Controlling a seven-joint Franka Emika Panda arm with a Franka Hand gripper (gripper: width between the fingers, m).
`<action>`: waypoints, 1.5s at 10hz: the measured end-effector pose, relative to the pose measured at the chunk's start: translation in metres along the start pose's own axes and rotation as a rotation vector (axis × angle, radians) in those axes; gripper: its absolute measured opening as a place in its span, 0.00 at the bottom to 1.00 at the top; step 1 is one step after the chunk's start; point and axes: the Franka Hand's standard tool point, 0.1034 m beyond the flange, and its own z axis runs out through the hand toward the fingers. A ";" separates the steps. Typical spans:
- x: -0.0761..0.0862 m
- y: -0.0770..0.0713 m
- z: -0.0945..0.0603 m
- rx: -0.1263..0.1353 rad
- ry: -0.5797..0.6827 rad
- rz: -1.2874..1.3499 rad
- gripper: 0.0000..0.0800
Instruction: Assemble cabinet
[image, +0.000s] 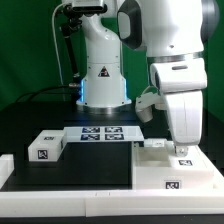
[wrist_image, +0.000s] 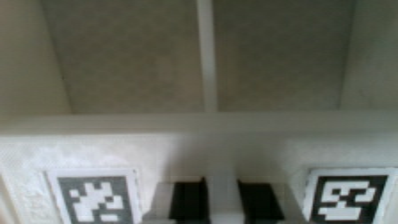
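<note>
1. On the exterior view's left, a tagged white panel (image: 45, 147) lies loose on the black table (image: 100, 165), well apart from the arm.
2. In the middle lies the marker board (image: 100, 133).
3. On the exterior view's right sits the cabinet body (image: 172, 172), with the gripper (image: 181, 148) down at its top edge.
4. In the wrist view, the dark fingers (wrist_image: 187, 200) stand close together with a thin white strip between them. Whether they pinch it cannot be told.
5. Risk: with a shallow or off-centre hold, the cabinet body could slip or twist when moved and knock the small white piece (image: 155, 145) just beside it.
</note>
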 end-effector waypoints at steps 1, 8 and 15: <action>0.000 0.000 0.000 0.014 -0.005 -0.001 0.09; -0.003 0.001 -0.002 0.017 -0.009 -0.005 0.54; -0.006 -0.026 -0.035 -0.028 -0.031 -0.019 1.00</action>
